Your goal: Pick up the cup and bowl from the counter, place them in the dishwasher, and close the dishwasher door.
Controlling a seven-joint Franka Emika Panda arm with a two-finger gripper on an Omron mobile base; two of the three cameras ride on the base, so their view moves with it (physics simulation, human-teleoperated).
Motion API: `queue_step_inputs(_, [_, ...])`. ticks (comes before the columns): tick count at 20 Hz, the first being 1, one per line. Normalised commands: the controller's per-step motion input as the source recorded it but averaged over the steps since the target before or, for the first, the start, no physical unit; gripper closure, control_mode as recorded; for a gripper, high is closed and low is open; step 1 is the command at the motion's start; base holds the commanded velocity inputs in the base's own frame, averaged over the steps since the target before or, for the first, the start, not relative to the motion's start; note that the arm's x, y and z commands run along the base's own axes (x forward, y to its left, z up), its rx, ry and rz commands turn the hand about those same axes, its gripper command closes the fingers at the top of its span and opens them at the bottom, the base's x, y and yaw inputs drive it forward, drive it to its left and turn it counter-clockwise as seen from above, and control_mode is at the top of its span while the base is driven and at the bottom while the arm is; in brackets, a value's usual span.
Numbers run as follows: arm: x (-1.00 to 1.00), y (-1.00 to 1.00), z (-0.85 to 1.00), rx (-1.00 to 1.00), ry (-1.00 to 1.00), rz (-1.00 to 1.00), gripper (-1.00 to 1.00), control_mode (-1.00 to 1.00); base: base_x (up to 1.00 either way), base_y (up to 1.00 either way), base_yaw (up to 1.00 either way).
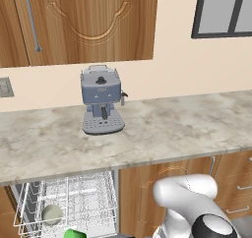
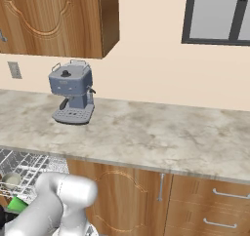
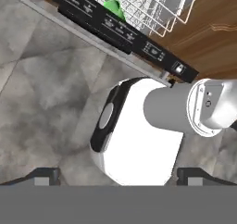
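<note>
The worktop (image 1: 162,129) runs the full width of both base views, a marbled beige slab over wooden cabinets (image 2: 146,201), with a cream wall behind it. Upper cabinets (image 1: 83,23) hang above its left part, and a dark-framed window (image 2: 217,13) sits at the upper right. A wall socket (image 2: 14,69) shows on the wall to the left.

Below the worktop at the left, the dishwasher (image 1: 29,195) stands open with its white wire rack (image 1: 93,202) pulled out. Seen from the hand camera, the door (image 3: 92,38) lies flat, its dark control strip facing the camera, over a grey tiled floor (image 3: 41,102).

A grey-blue coffee machine (image 1: 101,104) stands upright on the worktop above the rack, close to the wall.

The bowl (image 1: 51,214) rests in the left part of the rack. The cup (image 1: 74,233) lies in the rack too, just beside the bowl and nearer the front edge; in the hand view its green shows through the wires just behind the control strip.

The claw (image 3: 118,174) points down at the floor and the robot's base, near the edge of the door. Its two fingertips (image 3: 44,176) stand at their widest, far apart, with nothing between them.
</note>
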Motion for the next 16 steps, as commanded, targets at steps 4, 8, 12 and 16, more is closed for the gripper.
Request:
queue_step_inputs(4, [-0.83, -0.78, -0.53, -0.46, 0.00, 0.48, -1.00, -1.00, 0.00, 0.00, 0.00])
queue_step_inputs(8, [-0.60, -0.66, -0.38, -0.51, 0.00, 0.54, -1.00, -1.00, 0.00, 0.00, 0.00])
queue_step_inputs(12, [-0.27, -0.62, -0.22, -0.51, 0.00, 0.47, -1.00, -1.00, 0.00, 0.00, 0.00])
queue_step_inputs(16, [0.04, -0.60, -0.09, -0.41, 0.00, 0.34, -1.00, -1.00, 0.00, 0.00, 0.00])
